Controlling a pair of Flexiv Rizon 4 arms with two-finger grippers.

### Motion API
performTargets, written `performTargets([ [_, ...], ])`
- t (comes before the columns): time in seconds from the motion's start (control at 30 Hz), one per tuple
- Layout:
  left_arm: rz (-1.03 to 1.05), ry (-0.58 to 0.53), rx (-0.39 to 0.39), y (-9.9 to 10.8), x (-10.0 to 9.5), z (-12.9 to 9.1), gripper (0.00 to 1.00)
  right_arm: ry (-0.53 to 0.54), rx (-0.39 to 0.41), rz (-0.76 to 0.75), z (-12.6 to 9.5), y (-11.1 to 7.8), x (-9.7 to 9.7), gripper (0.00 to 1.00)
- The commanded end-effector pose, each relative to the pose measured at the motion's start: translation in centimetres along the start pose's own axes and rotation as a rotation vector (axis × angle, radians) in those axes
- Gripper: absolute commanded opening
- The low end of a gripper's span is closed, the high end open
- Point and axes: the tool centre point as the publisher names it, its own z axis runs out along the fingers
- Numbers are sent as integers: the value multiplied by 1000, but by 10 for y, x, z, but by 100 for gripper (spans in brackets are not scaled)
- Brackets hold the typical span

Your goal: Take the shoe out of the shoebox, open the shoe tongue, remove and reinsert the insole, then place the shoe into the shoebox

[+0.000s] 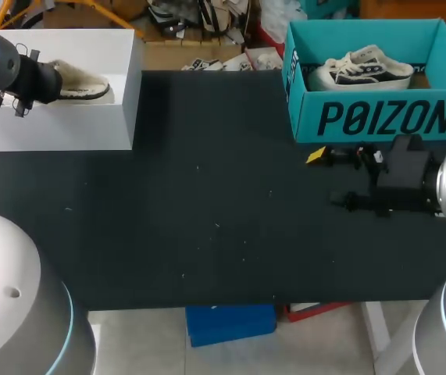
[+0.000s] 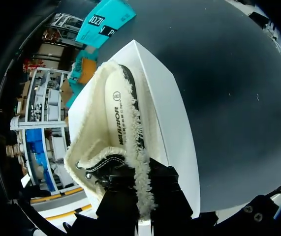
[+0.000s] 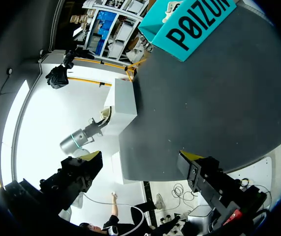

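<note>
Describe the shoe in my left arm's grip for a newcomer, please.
Find the white box, far left on the table. The shoe held there by the left end effector is fleecy cream.

Our left gripper (image 1: 49, 80) holds the cream shoe (image 1: 82, 84) over the white box (image 1: 90, 125); a second shoe (image 1: 363, 69) sits in the teal shoebox (image 1: 379, 117).

Our head camera looks down on the surface (image 1: 207, 226) from behind. Our left wrist camera sits close over the white box (image 2: 170, 98); all views share it and the teal shoebox (image 1: 379, 117).
</note>
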Motion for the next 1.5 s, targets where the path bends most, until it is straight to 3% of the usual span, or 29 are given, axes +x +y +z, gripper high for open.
performTargets([
  [0.03,-2,6,1,2,-3,8,0,-2,1,0,-1,0,0,100],
  [1.07,-49,55,16,11,-1,33,1,-2,1,0,-1,0,0,100],
  [1.23,-49,54,22,11,-1,34,37,-2,1,0,-1,0,0,100],
  [1.27,-49,55,22,11,-2,34,49,-2,1,0,-1,0,0,100],
  [1.33,-48,55,25,10,-2,34,84,-2,1,0,-1,0,0,100],
  [1.4,-47,54,25,10,-3,34,89,-2,1,0,-1,0,0,100],
  [1.5,-44,50,28,7,-8,33,87,-2,1,0,-1,0,0,100],
])
